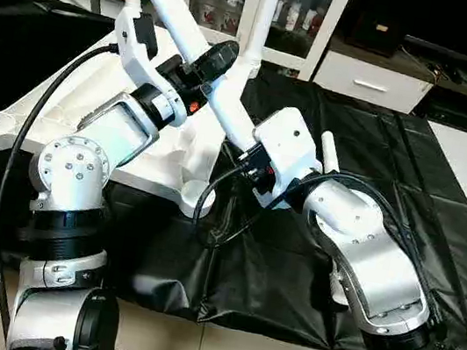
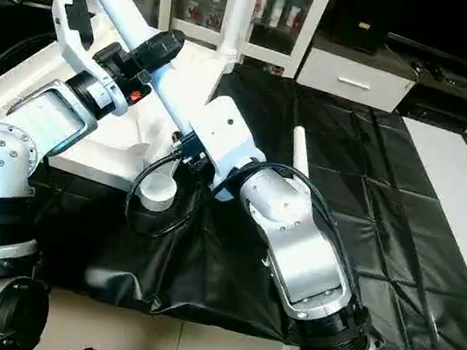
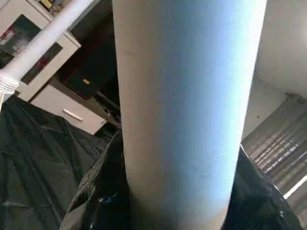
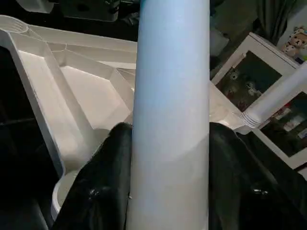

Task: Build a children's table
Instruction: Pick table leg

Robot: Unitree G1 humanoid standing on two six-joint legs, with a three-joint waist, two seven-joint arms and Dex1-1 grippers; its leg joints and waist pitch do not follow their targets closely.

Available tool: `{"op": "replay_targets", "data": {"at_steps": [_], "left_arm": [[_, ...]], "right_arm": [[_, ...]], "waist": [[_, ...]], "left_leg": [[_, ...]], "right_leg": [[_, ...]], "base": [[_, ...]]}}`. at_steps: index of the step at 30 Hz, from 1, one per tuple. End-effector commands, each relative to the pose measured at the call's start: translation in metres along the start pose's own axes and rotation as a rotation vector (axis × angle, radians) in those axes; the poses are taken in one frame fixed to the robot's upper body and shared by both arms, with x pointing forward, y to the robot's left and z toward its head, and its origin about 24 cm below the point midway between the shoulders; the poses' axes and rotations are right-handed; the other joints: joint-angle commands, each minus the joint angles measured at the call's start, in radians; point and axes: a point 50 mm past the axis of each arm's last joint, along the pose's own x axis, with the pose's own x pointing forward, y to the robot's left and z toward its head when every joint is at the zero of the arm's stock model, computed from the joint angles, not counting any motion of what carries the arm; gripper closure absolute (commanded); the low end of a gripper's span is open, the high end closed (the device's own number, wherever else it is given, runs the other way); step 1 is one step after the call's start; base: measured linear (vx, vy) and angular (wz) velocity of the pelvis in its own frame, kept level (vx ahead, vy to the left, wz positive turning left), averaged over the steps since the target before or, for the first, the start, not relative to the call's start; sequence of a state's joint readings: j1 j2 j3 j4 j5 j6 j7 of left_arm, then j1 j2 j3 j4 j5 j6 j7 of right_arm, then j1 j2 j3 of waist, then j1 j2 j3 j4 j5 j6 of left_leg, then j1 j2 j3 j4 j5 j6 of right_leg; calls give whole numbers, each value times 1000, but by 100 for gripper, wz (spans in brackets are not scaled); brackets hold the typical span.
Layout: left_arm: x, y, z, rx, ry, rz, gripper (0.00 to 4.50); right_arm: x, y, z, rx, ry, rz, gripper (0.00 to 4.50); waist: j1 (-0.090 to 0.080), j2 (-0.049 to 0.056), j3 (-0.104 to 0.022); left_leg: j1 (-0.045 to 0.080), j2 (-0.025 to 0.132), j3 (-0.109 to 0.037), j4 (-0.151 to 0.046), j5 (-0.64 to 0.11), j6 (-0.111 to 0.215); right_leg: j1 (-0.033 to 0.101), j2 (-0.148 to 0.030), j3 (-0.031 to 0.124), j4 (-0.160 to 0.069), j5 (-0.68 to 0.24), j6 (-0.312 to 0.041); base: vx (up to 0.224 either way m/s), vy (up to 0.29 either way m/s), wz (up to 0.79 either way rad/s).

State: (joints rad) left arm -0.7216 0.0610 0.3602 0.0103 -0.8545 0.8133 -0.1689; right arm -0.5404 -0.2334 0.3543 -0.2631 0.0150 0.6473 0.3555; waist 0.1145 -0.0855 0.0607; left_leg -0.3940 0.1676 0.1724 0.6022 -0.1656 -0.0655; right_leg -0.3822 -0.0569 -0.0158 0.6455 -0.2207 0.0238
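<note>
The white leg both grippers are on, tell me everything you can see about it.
The leg is a long, smooth white tube, plastic by its look. It slants steeply, its upper end running out of the picture's top and its lower end hidden behind the right gripper. Both grippers clamp it, the left gripper higher up; each wrist view shows black fingers on either side of it. It hangs above the upturned white tabletop, over the near corner socket. Another leg already stands upright at a far corner.

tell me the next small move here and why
Probably open the right gripper and let go of the leg, leaving it in the left gripper. Both tools, left tool and right tool, are clamped on the tilted leg, and its end is not seated in the socket.
</note>
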Motion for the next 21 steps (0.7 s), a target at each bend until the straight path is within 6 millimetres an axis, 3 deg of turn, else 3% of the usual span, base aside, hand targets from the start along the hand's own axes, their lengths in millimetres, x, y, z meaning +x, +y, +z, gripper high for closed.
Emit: {"op": "replay_targets", "data": {"at_steps": [1, 4, 7, 8, 11, 12, 13, 15, 16, 18, 21], "left_arm": [[4, -8, -1, -5, 9, -31, 270], [6, -9, 2, -6, -7, -28, 270], [8, -5, 3, 30, 4, 11, 271], [9, -4, 3, 47, 12, 22, 271], [11, -3, 7, 65, 27, 33, 271], [12, 0, 6, 88, 49, 62, 271], [12, 0, 6, 88, 49, 62, 271], [16, -4, 3, 100, 80, 46, 271], [18, -6, 1, 114, 101, 34, 271], [19, -6, 1, 120, 109, 31, 271], [21, -11, -2, 149, 143, 8, 271]], "right_arm": [[-3, -9, 0, -7, -10, -35, 195], [-2, -11, 1, 29, -23, -27, 166], [-3, -22, 6, 224, -103, -45, 147], [-4, -25, 8, 270, -132, -44, 147], [-14, -44, 5, 481, -159, 22, 142], [-26, -52, -2, 582, -123, 141, 142], [-26, -52, -2, 582, -123, 141, 142], [-48, -64, -10, 656, -127, 301, 142], [-61, -71, -18, 697, -119, 377, 142], [-66, -74, -20, 713, -117, 401, 142], [-68, -87, -26, 669, -67, 345, 142]], "waist": [[0, 29, -69], [-2, 33, -69], [-2, 40, -70], [-3, 37, -69], [2, 40, -69], [3, 55, -68], [4, 54, -69], [13, 25, -72], [22, 24, -72], [34, 29, -72], [34, 23, -72]], "left_leg": [[36, 50, -25, -75, -208, -104], [36, 50, -25, -74, -204, -99], [35, 48, -24, -74, -214, -91], [36, 49, -25, -75, -233, -84], [38, 51, -27, -74, -217, -72], [39, 48, -28, -75, -213, -71], [43, 49, -29, -74, -220, -69], [34, 48, -24, -71, -164, -60], [32, 48, -21, -67, -141, -45], [31, 50, -20, -66, -127, -41], [32, 50, -19, -63, -117, -38]], "right_leg": [[34, -68, 34, -69, 9, -131], [34, -68, 34, -69, 16, -133], [31, -69, 34, -69, 11, -143], [30, -69, 33, -70, -16, -147], [32, -69, 32, -67, -1, -148], [34, -64, 31, -64, 9, -147], [35, -60, 30, -66, 16, -141], [47, -67, 30, -68, 64, -139], [50, -71, 31, -68, 75, -145], [45, -75, 31, -69, 68, -155], [43, -78, 29, -71, 29, -187]], "base": [[0, 0, 0], [0, 0, 0], [0, 0, 0], [0, 0, 0], [0, 0, 0], [0, 0, 0], [0, 0, 0], [0, 0, 0], [0, 0, 0], [0, 0, 0], [0, 0, 0]]}}
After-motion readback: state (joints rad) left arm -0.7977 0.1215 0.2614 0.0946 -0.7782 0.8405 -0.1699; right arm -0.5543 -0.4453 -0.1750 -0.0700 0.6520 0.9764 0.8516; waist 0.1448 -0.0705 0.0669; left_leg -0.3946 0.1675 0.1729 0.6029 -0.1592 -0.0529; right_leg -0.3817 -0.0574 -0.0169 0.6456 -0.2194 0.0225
